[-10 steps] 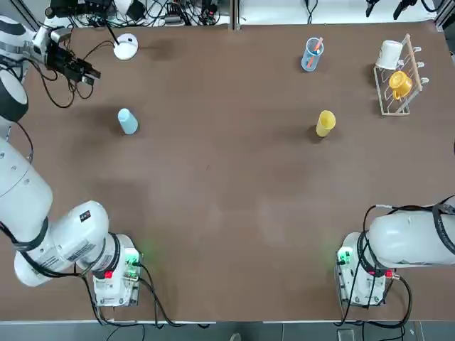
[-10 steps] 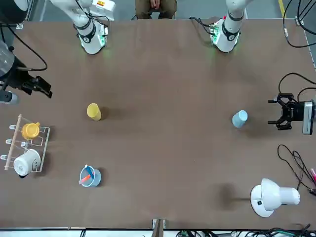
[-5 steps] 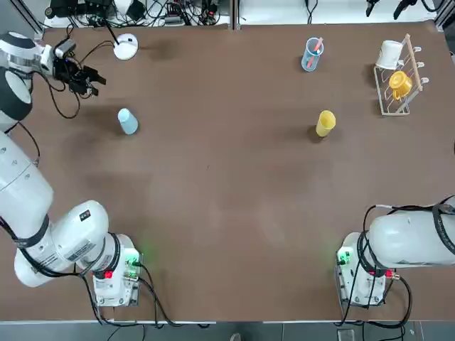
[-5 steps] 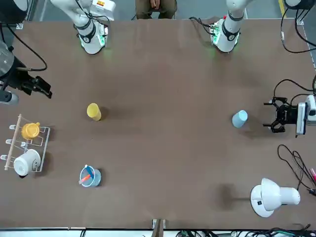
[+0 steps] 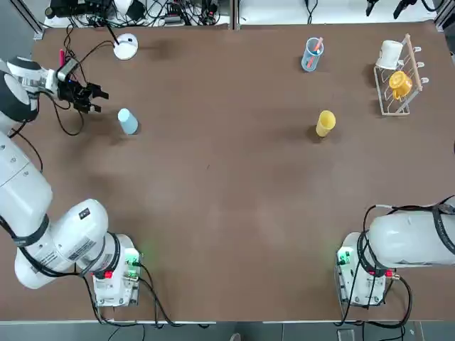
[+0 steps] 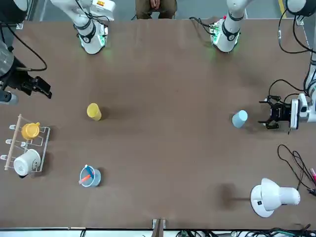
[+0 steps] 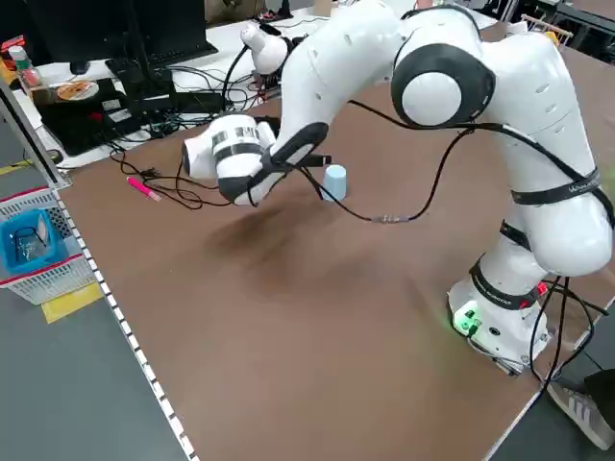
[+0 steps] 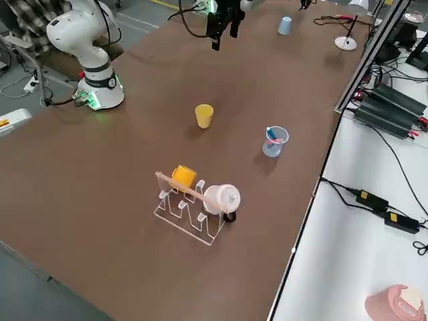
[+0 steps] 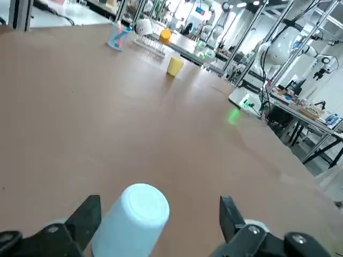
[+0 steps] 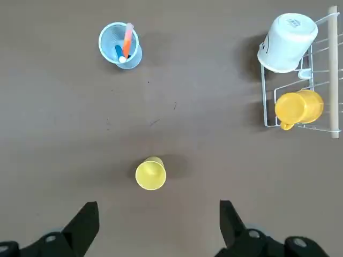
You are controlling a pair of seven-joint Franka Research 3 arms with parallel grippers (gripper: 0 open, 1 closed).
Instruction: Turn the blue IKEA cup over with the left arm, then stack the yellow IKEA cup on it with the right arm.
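currently, at the bench's far left edge, the left gripper [image 5: 97, 100] is held low with fingers spread wide, aimed at the blue ikea cup [image 5: 127, 121], just beside it and not touching. the cup is seen standing near the far-left corner, closed end up. toward the right, the yellow ikea cup [image 5: 325, 122] is seen standing open end up, well apart from the blue one. the right gripper [image 6: 43, 88] is held raised above the bench's right side, fingers spread, empty.
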